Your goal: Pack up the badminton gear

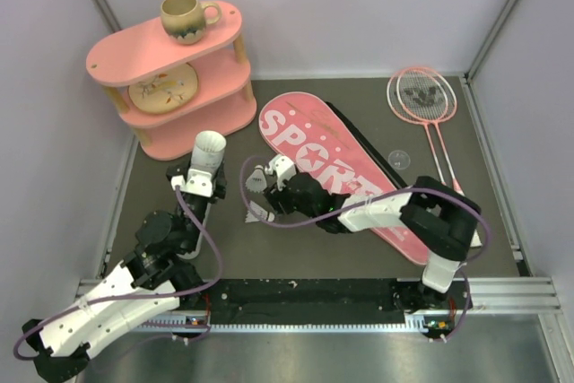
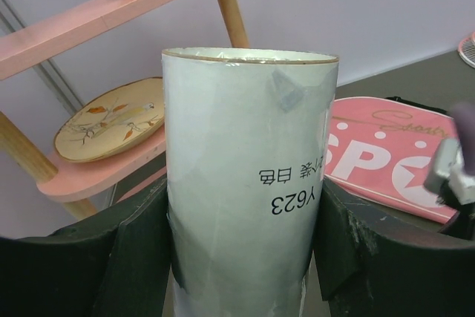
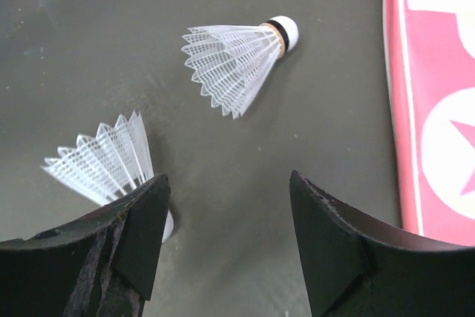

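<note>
Left tool [image 1: 201, 175]: clamped on the long white tube [image 2: 249, 146], one finger on each side. The tube stands upright with its open mouth up, left of the pink SPORT bag [image 1: 309, 136].

Right tool [image 3: 226, 220]: fingers apart with nothing between them, over the dark desk [image 1: 269, 257] just off the bag's left edge.

Far shuttlecock [image 3: 237, 61]: lies on its side on the desk ahead of those fingers, left of the bag.

Near shuttlecock [image 3: 104, 161]: partly hidden behind one finger.

The bag lies flat and diagonal. Two pink rackets [image 1: 421, 96] lie together right of the bag's top end, apart from it. Pink shelf [image 1: 170, 56] with mug [image 1: 184, 17] on top stands left of the bag's top end.
</note>
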